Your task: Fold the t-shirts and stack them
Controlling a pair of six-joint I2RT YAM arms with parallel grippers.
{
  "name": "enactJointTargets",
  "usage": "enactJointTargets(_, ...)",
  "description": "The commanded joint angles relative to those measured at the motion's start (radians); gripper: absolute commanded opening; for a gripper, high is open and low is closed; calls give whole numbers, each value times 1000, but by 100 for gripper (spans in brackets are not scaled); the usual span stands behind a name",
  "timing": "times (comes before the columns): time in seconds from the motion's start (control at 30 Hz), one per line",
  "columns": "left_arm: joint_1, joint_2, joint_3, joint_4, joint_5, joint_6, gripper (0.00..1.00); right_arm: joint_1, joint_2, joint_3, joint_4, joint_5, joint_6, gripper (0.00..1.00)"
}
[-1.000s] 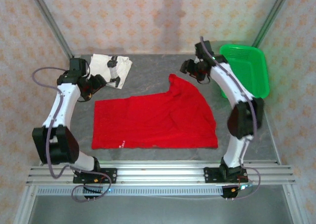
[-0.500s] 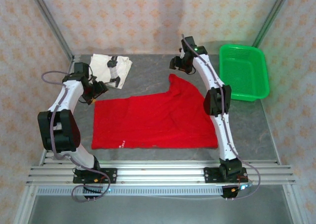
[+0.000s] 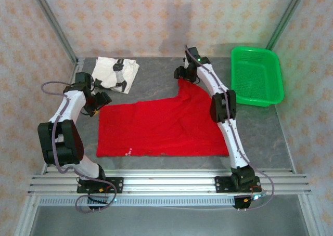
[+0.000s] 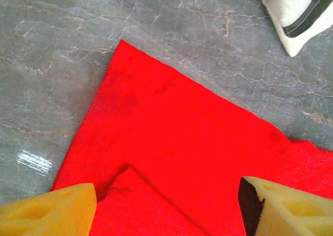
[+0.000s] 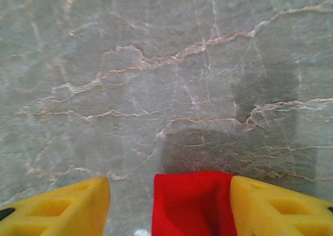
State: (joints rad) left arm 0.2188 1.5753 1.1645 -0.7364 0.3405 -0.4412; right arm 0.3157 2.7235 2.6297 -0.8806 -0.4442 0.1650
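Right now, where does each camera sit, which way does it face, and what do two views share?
Top external: above and behind the arm bases, facing down at the table; left arm, right arm, red t-shirt, white t-shirt, green basket.
Left wrist: on the left arm, facing down at a red t-shirt corner; open left gripper below.
Right wrist: on the right arm, facing down at bare table; open right gripper straddles a red tip.
Shared: top and left wrist both show the white t-shirt.

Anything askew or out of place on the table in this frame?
The red shirt is not spread square: its far corner rises in a rumpled peak by the right end effector. The white shirt and green basket look tidy.
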Motion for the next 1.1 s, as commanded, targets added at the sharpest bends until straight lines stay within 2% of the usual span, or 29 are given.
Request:
enactJointTargets(0.0, 11, -25, -20, -2, -6, 34, 73, 5, 7, 19, 35, 79, 11, 62)
enactJointTargets(0.2, 29, -30, -41, -5, -8, 48, 72, 7, 28, 21, 61, 87, 20, 60)
enactJointTargets(0.37, 45, -29, -48, -4, -6, 52, 71, 8, 45, 21, 55, 99, 27, 53)
enactJointTargets(0.87, 55, -21, -53, -15, -49, 75, 68, 8, -25, 22, 106, 241, 79, 13)
enactJointTargets(0.97, 62, -29, -61, -6, -47, 68, 68, 7, -59, 18, 107, 265, 89, 11)
enactJointTargets(1.07, 71, -34, -69, 6, -40, 51, 67, 4, -103, -11, 122, 280, 105, 4)
